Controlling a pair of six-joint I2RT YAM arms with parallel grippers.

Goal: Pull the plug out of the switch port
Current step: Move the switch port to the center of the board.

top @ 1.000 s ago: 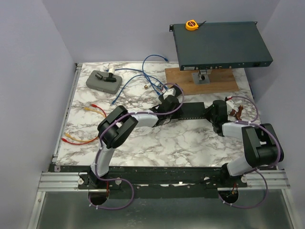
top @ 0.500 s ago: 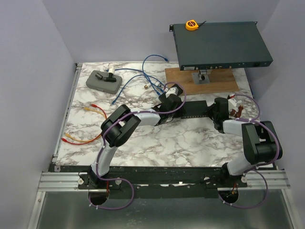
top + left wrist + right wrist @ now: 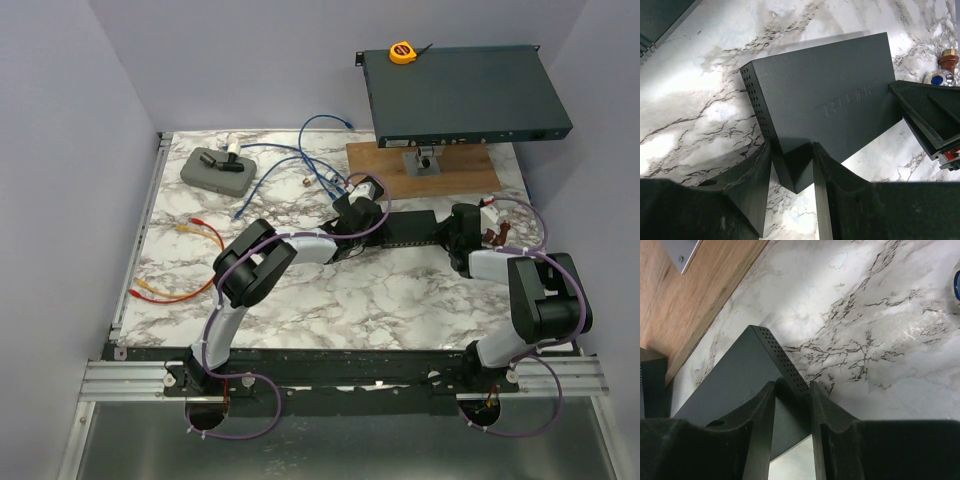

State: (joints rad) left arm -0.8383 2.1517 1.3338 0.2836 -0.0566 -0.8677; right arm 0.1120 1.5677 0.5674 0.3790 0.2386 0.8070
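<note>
"Where was the switch [image 3: 408, 230]?"

"It lay flat on the table [image 3: 350, 300], right between our two claws. Its long side ran left to right, from one claw to the other."

"What was our left claw [image 3: 791, 150] doing?"

"It was partly closed. It pinched the left end of the switch, with a finger on each side of a corner."

"And our right claw [image 3: 791, 390]?"

"It did the same at the right end. It was partly closed with a corner of the box between its fingers."

"Did we see the plug?"

"No. Our wrist views showed no plug and no port. From above, the blue cords [image 3: 325, 178] ended just beside our left claw, at the far side of the switch. So we guessed the plug sat there, but we could not tell."

"Which claw should pull, then?"

"We thought the left one, since it was nearer. The right one could hold the box down. The pull should go away from the box, toward the far side."
</note>
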